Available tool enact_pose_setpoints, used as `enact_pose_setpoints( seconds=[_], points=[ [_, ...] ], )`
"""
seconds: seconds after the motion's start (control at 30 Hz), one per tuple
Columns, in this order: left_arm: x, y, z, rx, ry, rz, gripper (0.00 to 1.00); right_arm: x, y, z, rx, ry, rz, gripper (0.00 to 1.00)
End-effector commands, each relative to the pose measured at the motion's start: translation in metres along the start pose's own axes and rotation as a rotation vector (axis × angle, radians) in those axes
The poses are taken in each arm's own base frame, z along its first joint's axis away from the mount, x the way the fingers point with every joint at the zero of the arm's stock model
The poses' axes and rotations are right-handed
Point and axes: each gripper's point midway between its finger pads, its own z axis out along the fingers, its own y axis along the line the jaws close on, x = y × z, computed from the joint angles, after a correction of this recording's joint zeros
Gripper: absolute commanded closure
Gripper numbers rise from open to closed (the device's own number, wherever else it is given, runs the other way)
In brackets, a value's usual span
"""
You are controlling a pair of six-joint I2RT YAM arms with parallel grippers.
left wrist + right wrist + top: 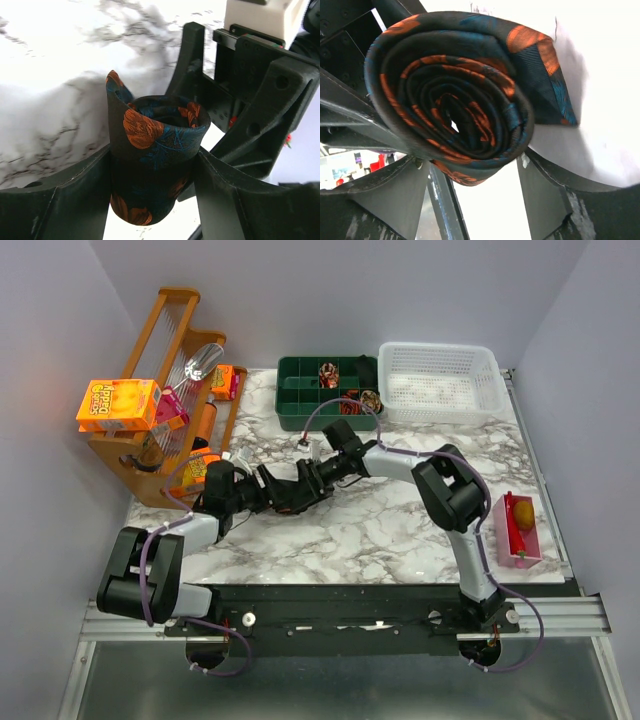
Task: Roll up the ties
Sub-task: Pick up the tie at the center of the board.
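tie [450,95]: navy-black, orange flowers, teal streaks | tabletop [340,530]: white marble, grey veins | tray [297,392]: dark green | basket [438,347]: white | fingers [60,200]: black

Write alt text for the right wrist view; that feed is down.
A rolled tie, dark navy with orange motifs, fills the frame end-on as a tight spiral, sitting between the black fingers of the right gripper. Its pointed tip juts right against a pale surface.
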Motion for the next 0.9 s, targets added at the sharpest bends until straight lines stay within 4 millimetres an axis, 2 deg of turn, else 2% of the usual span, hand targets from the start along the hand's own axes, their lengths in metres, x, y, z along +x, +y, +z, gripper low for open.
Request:
enact_pose_setpoints(
  seconds=[0.0, 0.03, 0.2, 0.43, 0.63, 0.77, 0.87],
  points=[
    [0.012, -0.043, -0.010, 0.196, 0.069, 0.035, 0.31, -0.026, 0.014, -0.029, 0.009, -0.104, -0.078, 0.21],
    [0.010, -0.044, -0.010, 0.201, 0.065, 0.033, 0.31, -0.030, 0.016, -0.038, 0.011, -0.122, -0.081, 0.20],
    [0.010, -0.048, -0.005, 0.243, 0.070, 0.003, 0.32, -0.030, 0.014, -0.055, 0.013, -0.145, -0.057, 0.19],
    [0.002, -0.068, -0.005, 0.366, 0.047, -0.027, 0.32, -0.031, 0.011, -0.084, 0.027, -0.195, -0.049, 0.15],
    [-0.005, -0.081, -0.007, 0.400, 0.053, -0.011, 0.32, -0.040, 0.029, -0.109, 0.006, -0.240, -0.084, 0.09],
    [-0.008, -0.091, -0.010, 0.432, 0.064, -0.001, 0.32, -0.045, 0.039, -0.117, -0.009, -0.252, -0.107, 0.02],
    [-0.010, -0.097, -0.013, 0.454, 0.067, -0.001, 0.32, -0.047, 0.045, -0.118, -0.043, -0.240, -0.113, 0.01]
  ],
)
